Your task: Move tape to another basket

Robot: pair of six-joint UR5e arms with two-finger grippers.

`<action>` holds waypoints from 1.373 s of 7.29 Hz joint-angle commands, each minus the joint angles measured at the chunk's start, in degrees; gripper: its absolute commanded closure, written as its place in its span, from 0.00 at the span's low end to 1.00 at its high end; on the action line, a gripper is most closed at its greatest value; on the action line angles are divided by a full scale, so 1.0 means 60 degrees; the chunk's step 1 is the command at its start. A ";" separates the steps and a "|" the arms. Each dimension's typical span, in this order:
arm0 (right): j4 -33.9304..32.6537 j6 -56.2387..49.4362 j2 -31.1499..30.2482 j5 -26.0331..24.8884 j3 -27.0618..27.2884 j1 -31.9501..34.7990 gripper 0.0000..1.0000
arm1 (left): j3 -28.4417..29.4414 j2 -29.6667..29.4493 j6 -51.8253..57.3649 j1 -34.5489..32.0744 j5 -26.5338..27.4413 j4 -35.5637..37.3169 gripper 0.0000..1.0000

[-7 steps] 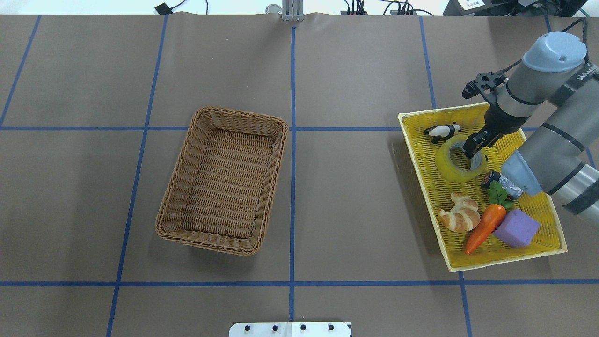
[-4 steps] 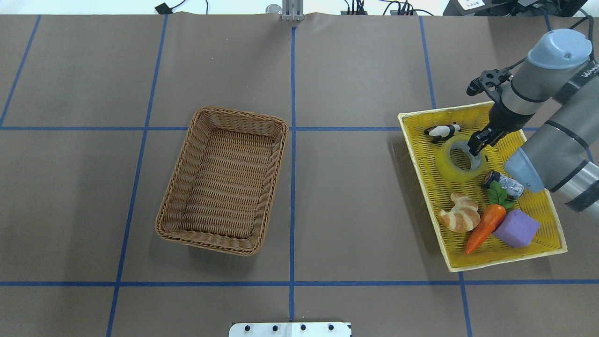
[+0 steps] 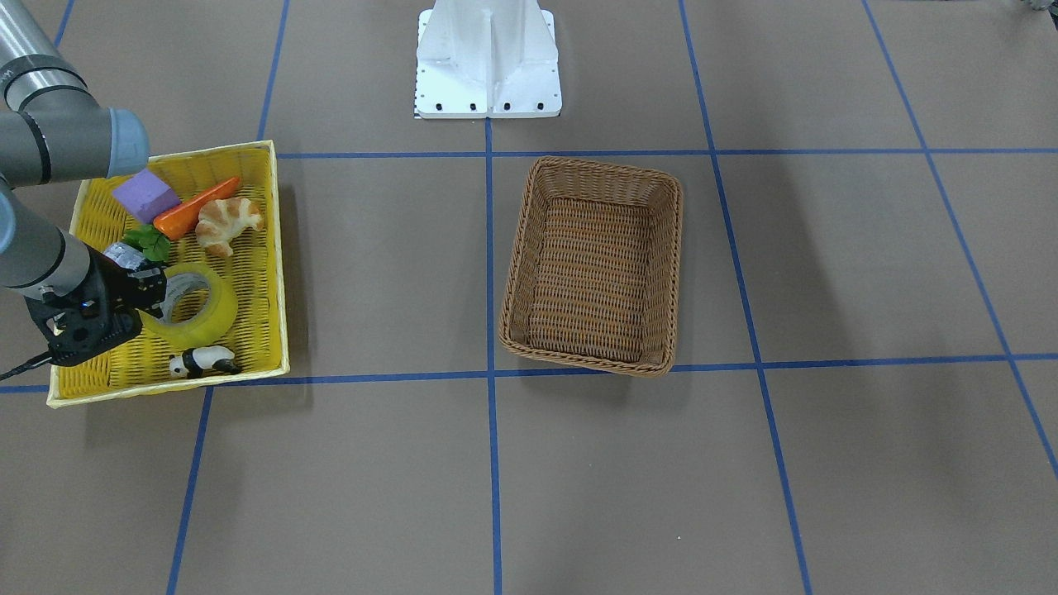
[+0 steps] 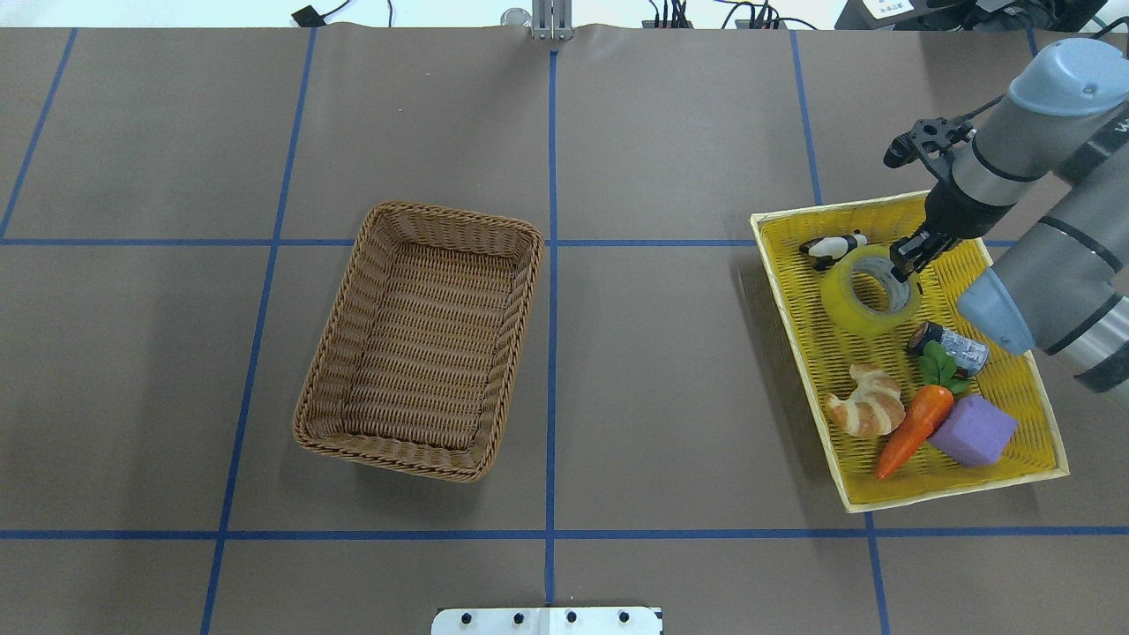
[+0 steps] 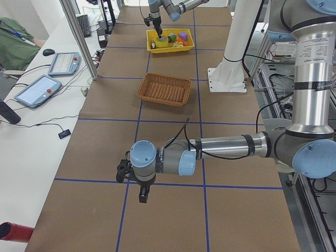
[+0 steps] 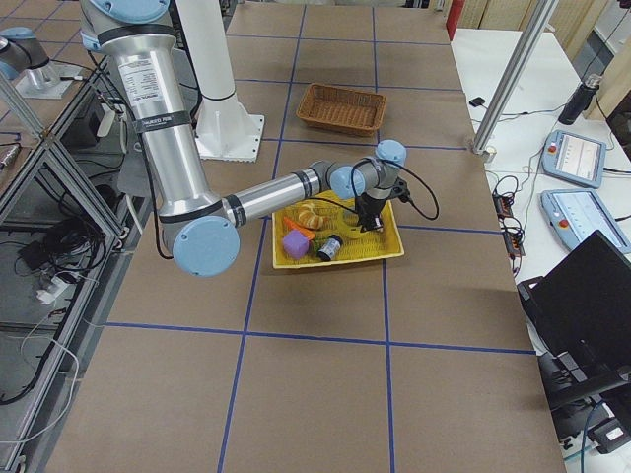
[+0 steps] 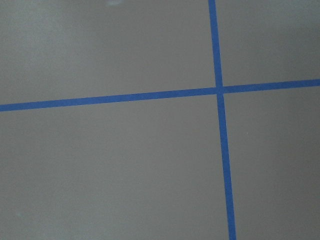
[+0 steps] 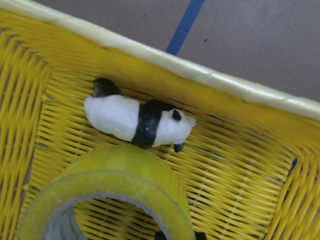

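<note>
The tape [image 4: 845, 304], a yellowish roll with a white core, is in the yellow tray, tilted up on the side my right gripper [image 4: 905, 262] holds. The gripper is shut on the roll's wall, one finger inside the core. Both also show in the front view: the tape [image 3: 208, 318] and the gripper [image 3: 155, 293]. The right wrist view shows the tape's [image 8: 125, 172] top edge close below the camera. The brown wicker basket [image 4: 450, 217] stands empty at the table's middle, left of the centre line. My left gripper [image 5: 142, 196] hangs over bare table far from both, and I cannot tell whether it is open or shut.
The yellow tray [image 4: 953, 491] also holds a toy panda [image 4: 833, 249] just beyond the tape, a silver cylinder [image 4: 954, 347], a croissant [image 4: 869, 404], a carrot [image 4: 917, 428] and a purple block [image 4: 975, 429]. Brown table with blue grid lines lies between tray and basket.
My right gripper has closed on the tape's wall and risen slightly toward the far side. The tape has tipped up and shifted a little with it.
</note>
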 commanded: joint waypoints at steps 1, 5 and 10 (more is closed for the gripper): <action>0.0099 0.0012 0.0037 0.1022 0.0176 0.0496 1.00 | -0.0009 -0.0014 -0.0006 0.0000 0.0000 -0.0006 0.02; 0.2456 0.3289 0.0550 0.1069 0.0850 0.0467 1.00 | -0.0272 -0.0117 -0.3478 0.0218 0.0000 -0.4035 0.02; 0.9797 1.1392 0.0536 -0.1836 0.0792 -0.1870 1.00 | -0.0331 -0.0642 -0.9713 0.1606 0.0000 -0.8536 0.02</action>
